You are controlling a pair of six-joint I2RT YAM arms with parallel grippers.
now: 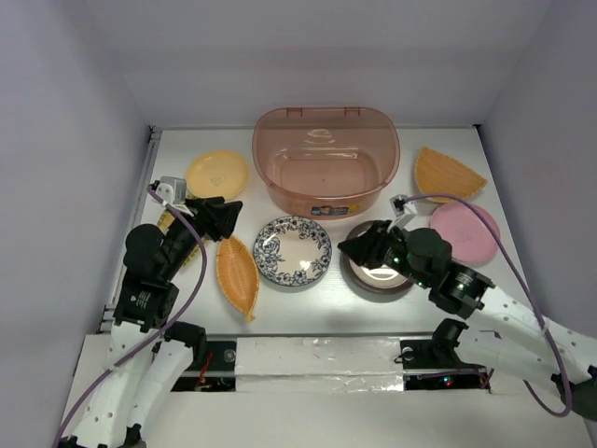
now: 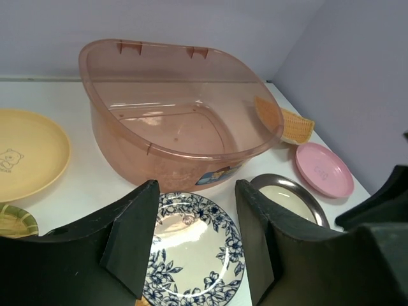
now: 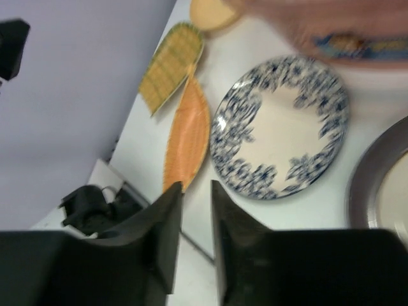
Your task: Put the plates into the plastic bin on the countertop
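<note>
Plastic bin (image 1: 280, 182) empty at rear of countertop (image 1: 317, 308); plates (image 1: 465, 231) lie around it. Left gripper (image 2: 197, 191) partly open, ready for blue-floral plate (image 2: 191, 255). Right gripper (image 3: 196, 188) barely parted, empty, beside brown-rimmed plate (image 1: 378, 280).

Top external camera: high at the near edge, looking down on the countertop (image 1: 308, 303). Left wrist camera: low, close, facing the plastic bin (image 2: 178, 127). Right wrist camera: close, looking down and leftward; both wrist views share the blue-floral plate (image 3: 280, 127).
</note>
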